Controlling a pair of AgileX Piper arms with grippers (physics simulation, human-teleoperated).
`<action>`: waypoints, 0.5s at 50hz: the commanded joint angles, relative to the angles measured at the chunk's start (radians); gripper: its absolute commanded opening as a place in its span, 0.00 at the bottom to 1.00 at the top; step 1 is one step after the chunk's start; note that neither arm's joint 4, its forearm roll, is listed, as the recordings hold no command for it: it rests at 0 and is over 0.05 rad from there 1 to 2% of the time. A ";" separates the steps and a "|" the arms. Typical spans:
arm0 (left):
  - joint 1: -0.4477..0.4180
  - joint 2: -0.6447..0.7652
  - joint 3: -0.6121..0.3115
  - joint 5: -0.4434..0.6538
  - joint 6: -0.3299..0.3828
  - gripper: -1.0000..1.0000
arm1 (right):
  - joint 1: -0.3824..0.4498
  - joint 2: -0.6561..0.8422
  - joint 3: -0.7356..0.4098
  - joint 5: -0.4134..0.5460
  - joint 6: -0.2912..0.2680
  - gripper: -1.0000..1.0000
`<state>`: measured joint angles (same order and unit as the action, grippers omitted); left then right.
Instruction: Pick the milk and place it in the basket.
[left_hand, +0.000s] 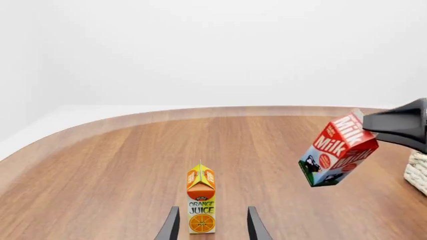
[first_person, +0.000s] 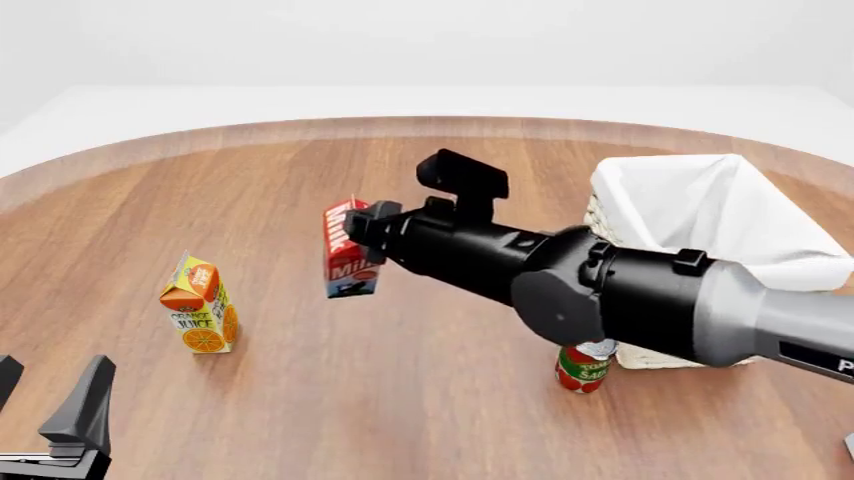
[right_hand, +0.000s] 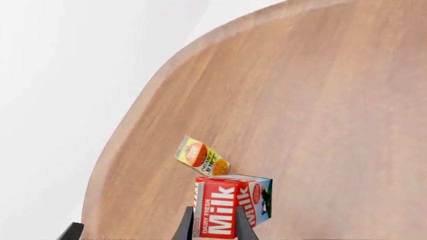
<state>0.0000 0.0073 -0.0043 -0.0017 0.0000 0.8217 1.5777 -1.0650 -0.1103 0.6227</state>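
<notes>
The milk (first_person: 350, 250), a red-topped carton with a blue-and-white base, is held in the air over the middle of the table, tilted, to the left of the basket. My right gripper (first_person: 370, 232) is shut on its upper part. In the right wrist view the fingers (right_hand: 185, 226) clamp the milk (right_hand: 230, 205). It also shows in the left wrist view (left_hand: 337, 152), hanging from the right gripper (left_hand: 367, 123). The basket (first_person: 607, 215), whitish wicker with white cloth lining, stands at the right; its edge shows in the left wrist view (left_hand: 419, 172). My left gripper (first_person: 47, 395) is open and empty at the near left.
An orange juice carton (first_person: 200, 305) stands upright at the left, just ahead of the left gripper's fingers (left_hand: 172, 225). A red can (first_person: 583, 368) stands at the basket's near side, under my right arm. The round wooden table (first_person: 441, 400) curves away at the far side.
</notes>
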 joint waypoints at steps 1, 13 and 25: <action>0.000 0.000 0.000 0.000 0.000 1.00 | -0.019 -0.104 -0.003 0.055 -0.057 0.00; 0.000 0.000 0.000 0.000 0.000 1.00 | -0.038 -0.194 0.001 0.108 -0.094 0.00; 0.000 0.000 0.000 0.000 0.000 1.00 | -0.088 -0.268 -0.008 0.146 -0.140 0.00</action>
<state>0.0000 0.0073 -0.0043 -0.0017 0.0000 0.7636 1.3819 -1.0501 0.0106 0.5027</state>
